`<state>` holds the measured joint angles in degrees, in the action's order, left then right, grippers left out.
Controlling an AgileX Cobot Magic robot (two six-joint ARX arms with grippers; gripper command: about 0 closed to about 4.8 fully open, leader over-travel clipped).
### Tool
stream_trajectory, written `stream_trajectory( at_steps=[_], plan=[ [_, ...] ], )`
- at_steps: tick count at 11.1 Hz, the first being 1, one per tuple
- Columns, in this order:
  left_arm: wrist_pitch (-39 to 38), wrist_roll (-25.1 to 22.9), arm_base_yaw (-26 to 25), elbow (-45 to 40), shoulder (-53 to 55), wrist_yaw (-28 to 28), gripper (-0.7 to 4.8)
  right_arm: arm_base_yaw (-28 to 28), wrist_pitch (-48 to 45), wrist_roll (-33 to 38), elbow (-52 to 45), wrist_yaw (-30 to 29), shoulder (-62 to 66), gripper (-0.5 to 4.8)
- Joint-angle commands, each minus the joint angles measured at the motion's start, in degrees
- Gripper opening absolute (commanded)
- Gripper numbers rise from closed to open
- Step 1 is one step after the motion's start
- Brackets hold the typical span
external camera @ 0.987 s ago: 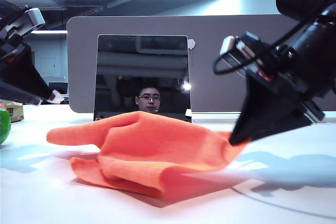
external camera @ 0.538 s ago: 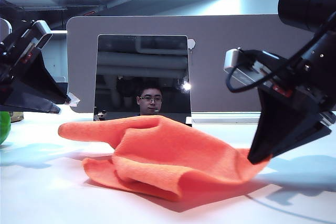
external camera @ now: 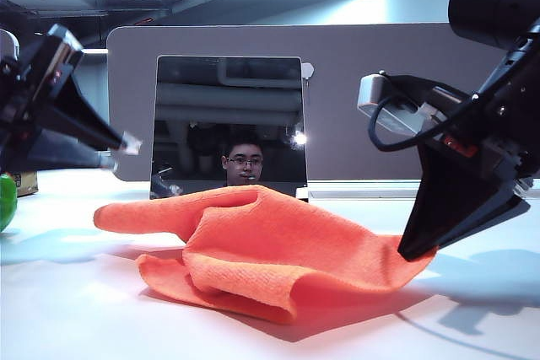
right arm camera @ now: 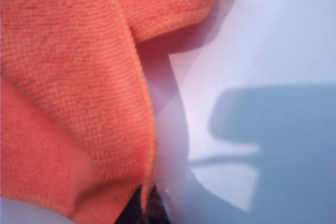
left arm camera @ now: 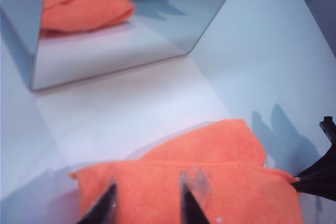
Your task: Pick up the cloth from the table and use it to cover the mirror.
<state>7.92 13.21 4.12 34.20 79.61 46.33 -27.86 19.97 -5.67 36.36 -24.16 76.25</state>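
Observation:
The orange cloth [external camera: 270, 250] lies crumpled on the white table [external camera: 76, 309], in front of the upright mirror [external camera: 228, 115]. My right gripper [external camera: 413, 250] is shut on the cloth's right edge, low over the table. In the right wrist view its tips [right arm camera: 148, 196] pinch the hem of the cloth [right arm camera: 68, 77]. My left gripper [external camera: 118, 153] hangs open above and to the left of the cloth's left tip, apart from it. The left wrist view has its two fingers [left arm camera: 105, 205] spread over the cloth [left arm camera: 220, 161], with the mirror [left arm camera: 131, 30] beyond.
A wide grey partition panel [external camera: 380, 99] stands behind the mirror. A green round object [external camera: 6, 201] and a small box [external camera: 25, 181] sit at the far left edge of the table. The right arm's body [external camera: 489, 124] fills the upper right.
My left gripper has swung in toward the cloth and turned, its jaws a little narrower. The right gripper drew the cloth's corner to the right, then held still.

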Motion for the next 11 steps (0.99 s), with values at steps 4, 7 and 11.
stream_trajectory(
  at_steps=[4,7,11],
  plan=[
    [0.33,2.25,0.00,0.26,2.99,0.83,1.51,-0.04,-4.15,-2.34,0.20,-0.63,-0.22,-0.03],
    [-0.35,2.25,0.00,0.26,2.99,-0.22,1.51,-0.04,-5.90,-2.34,0.20,-0.59,-0.22,-0.03],
    [-3.65,2.21,-0.02,0.26,3.02,-1.31,1.50,-0.04,-8.68,-2.32,0.20,0.13,-0.22,-0.03]
  ],
)
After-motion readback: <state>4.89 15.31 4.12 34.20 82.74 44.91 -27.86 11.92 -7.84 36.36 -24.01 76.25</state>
